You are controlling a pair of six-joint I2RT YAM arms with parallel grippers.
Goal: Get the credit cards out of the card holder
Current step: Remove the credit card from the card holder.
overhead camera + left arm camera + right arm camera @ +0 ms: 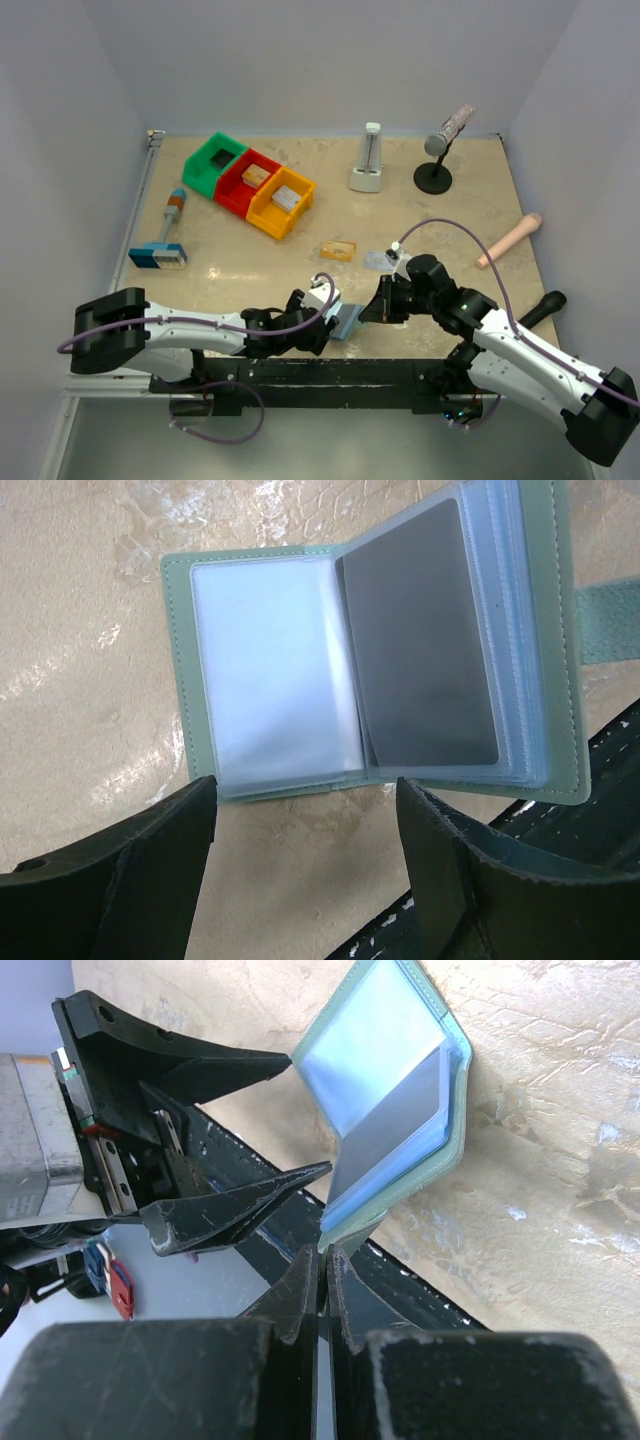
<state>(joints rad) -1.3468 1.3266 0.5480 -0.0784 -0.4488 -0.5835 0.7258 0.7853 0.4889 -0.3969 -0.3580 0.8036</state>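
Worktop [450, 215] bears the card holder [260, 670], open at its near edge. The left hand [305, 815] is spread wide around it, gripping nothing; the right hand [322, 1260] is clenched on its strap. Farther off lie an orange card [338, 250] and a pale card [378, 262], partly hidden by the right arm [520, 345]. A grey shape [420, 640] in one sleeve is unclear.

Pale lilac-grey walls [320, 60] on three sides, beige marbled tabletop [250, 270], soft even light, faint glare patches
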